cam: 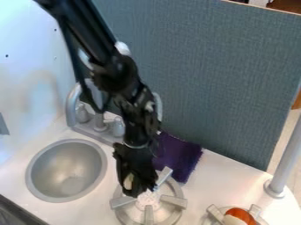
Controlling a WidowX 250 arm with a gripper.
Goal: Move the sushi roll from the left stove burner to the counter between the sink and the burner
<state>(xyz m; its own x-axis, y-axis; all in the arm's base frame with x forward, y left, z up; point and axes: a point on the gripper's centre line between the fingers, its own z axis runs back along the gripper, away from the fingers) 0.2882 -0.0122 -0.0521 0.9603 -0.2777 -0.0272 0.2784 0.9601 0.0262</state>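
Dark trim (17, 212) edges the tabletop (12, 186) at the lower left, with the round metal sink (44, 176) beyond it and the grey faucet (71, 105) behind. Right of the sink, the black pincer (134, 193) hangs low over the left burner (148, 215), pointing down. A small pale patch (129, 181) shows at its lower end, its long axis near upright; whether that is a held piece or the surface behind is unclear, so I cannot tell if the pincer is open, closed or gripping. Nor can I tell whether anything has been set down. Just behind the burner lies the purple cloth (183, 157), slanting toward the grey partition (217, 83). Farther right, an orange-and-white thing (240, 215) sits on the right burner (215, 213), its long axis unclear at the lower edge.
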